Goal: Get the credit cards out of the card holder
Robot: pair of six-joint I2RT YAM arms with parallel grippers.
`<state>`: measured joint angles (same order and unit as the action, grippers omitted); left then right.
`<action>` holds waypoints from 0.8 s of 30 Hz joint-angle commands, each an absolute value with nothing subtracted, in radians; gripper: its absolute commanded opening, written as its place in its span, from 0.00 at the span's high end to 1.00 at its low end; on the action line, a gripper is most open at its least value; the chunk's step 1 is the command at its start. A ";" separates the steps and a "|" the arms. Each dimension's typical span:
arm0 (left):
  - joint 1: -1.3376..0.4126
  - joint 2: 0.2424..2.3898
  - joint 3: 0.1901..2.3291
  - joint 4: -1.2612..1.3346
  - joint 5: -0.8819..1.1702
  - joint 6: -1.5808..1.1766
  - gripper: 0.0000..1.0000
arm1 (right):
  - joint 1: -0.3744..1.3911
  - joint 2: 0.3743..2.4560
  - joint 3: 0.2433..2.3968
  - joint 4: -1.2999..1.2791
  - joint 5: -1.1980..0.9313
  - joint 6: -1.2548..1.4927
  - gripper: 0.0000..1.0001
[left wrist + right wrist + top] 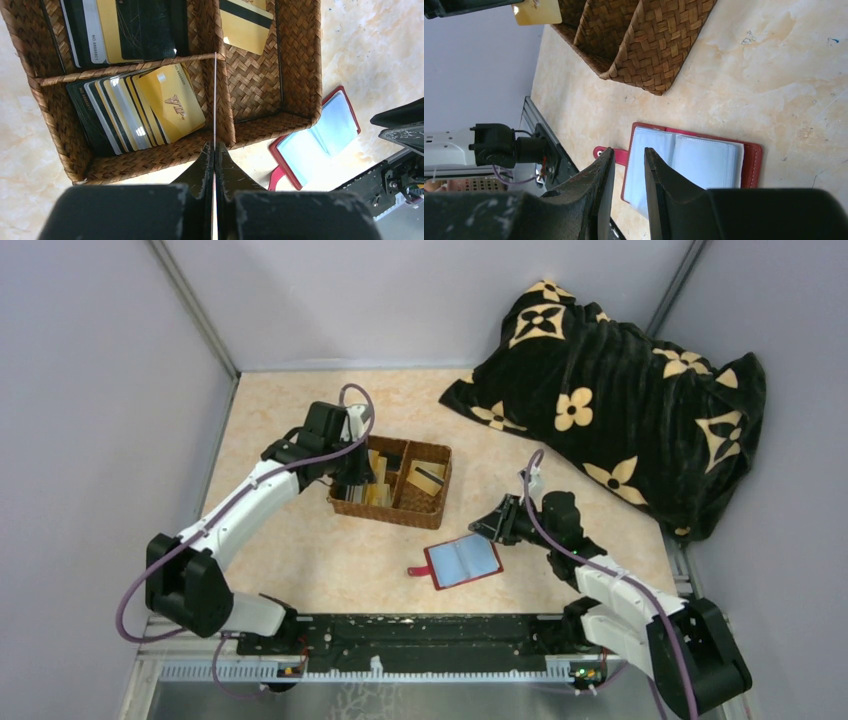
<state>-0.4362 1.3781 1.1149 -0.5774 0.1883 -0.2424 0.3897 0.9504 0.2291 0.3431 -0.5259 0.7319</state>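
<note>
Left gripper (215,150), clamped on a gold credit card (536,12) above the basket (300,60), should clear the divider (226,115) before letting go; right gripper (629,152) hovers half-open, empty, near the open card holder (463,561).

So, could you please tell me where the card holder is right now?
In the top view, the card holder lies open on the table, just on the arms' side of the wicker basket and close beside the right gripper.
</note>
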 commanded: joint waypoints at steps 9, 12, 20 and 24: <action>-0.420 1.522 1.215 -0.684 0.204 -0.146 1.00 | 0.383 1.027 0.263 0.443 -0.532 0.671 0.71; -0.420 1.542 1.223 -0.684 0.210 -0.143 1.00 | 0.383 1.030 0.260 0.448 -0.532 0.672 0.71; -0.420 1.590 1.254 -0.701 0.220 -0.130 1.00 | 0.383 1.011 0.252 0.423 -0.518 0.655 0.72; -0.420 1.609 1.262 -0.717 0.223 -0.120 1.00 | 0.382 0.998 0.252 0.408 -0.507 0.647 0.72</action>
<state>-0.4263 1.5898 1.2255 -0.6868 0.2073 -0.1478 0.3893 1.0233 0.2291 0.3763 -0.5198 0.6781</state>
